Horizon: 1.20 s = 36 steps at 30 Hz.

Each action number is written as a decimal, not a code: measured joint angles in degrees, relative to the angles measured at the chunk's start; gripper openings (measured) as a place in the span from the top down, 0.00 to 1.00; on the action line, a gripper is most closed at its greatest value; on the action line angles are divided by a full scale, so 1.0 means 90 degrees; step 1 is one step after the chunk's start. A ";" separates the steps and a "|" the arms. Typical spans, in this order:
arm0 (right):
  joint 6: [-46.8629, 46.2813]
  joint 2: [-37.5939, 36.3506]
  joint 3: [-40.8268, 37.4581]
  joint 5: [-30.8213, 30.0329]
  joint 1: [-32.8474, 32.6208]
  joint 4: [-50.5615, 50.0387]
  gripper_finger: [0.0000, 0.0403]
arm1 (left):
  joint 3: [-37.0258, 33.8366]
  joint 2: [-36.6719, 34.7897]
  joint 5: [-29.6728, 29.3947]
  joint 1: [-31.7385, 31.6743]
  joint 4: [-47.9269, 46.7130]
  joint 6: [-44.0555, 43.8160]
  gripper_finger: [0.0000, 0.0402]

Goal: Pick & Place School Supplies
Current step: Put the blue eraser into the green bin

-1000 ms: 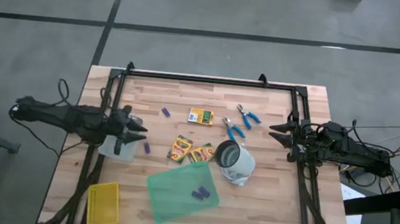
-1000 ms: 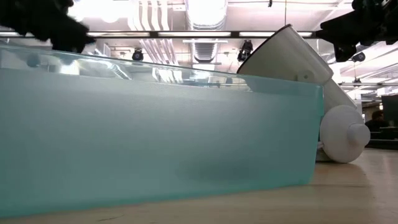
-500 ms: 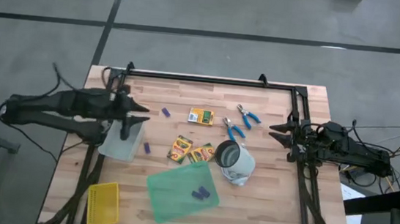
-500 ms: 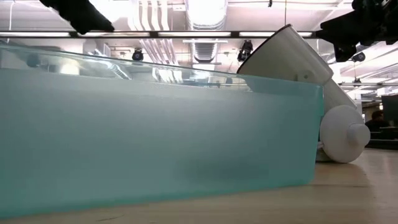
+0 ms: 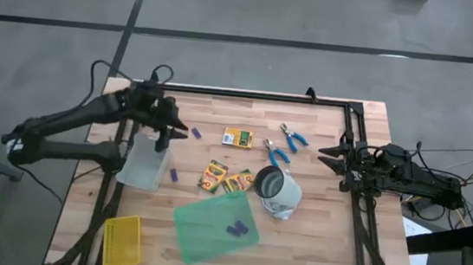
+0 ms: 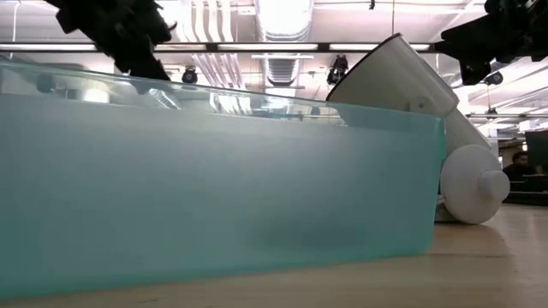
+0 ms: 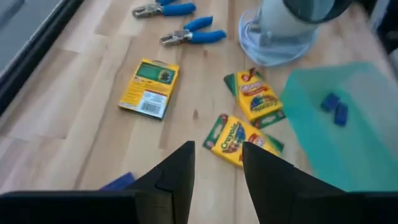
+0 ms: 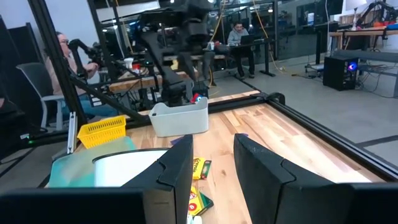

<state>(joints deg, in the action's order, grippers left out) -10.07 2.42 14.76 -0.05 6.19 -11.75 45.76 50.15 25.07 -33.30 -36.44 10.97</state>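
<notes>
My left gripper (image 5: pixel 176 130) hovers open over the table's far left, nothing between its fingers (image 7: pixel 217 155). A tiny purple piece (image 5: pixel 195 133) lies just right of it; another (image 5: pixel 174 175) is nearer. One crayon box (image 7: pixel 149 87) lies flat mid-table, and two more (image 5: pixel 213 175) (image 5: pixel 239 181) lie side by side. Two blue-handled tools (image 5: pixel 293 136) (image 5: pixel 275 152) rest farther right. Two purple pieces (image 5: pixel 238 229) lie in the green bin (image 5: pixel 210 226). My right gripper (image 5: pixel 332 155) waits open at the right edge (image 8: pixel 214 155).
A pale bin (image 5: pixel 142 167) stands at the left, just nearer than my left gripper. A white cup (image 5: pixel 276 191) lies tilted by the crayon boxes. A yellow mesh basket (image 5: pixel 121 241) sits at the near left corner. A black frame (image 5: pixel 249 95) rims the table. People sit beyond the table.
My left gripper has moved from above the pale bin and swung toward the table's far edge and a little right, ending beside the far purple piece. Its arm has turned about its base. The gap between its fingers is unchanged.
</notes>
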 joint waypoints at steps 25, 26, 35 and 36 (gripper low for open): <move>0.0000 0.0000 0.0000 0.0000 -0.0001 0.0000 0.72 | 0.2239 0.3028 -0.0995 -0.1395 -0.1870 -0.6997 0.65; 0.0000 0.0000 0.0000 0.0000 -0.0001 0.0000 0.72 | 0.2284 0.3134 -0.1015 -0.1379 -0.1872 -0.7344 0.65; 0.0000 0.0000 0.0000 0.0000 -0.0002 -0.0001 0.72 | 0.2293 0.4007 -0.1852 -0.0720 -0.1383 -0.9159 0.65; 0.0000 0.0000 0.0000 0.0000 0.0000 -0.0002 0.72 | 0.2293 0.4100 -0.1965 -0.0645 -0.1400 -0.9320 0.65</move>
<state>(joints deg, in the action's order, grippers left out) -10.07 2.42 14.76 -0.05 6.19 -11.76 66.39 87.05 7.38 -39.11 -49.04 -72.91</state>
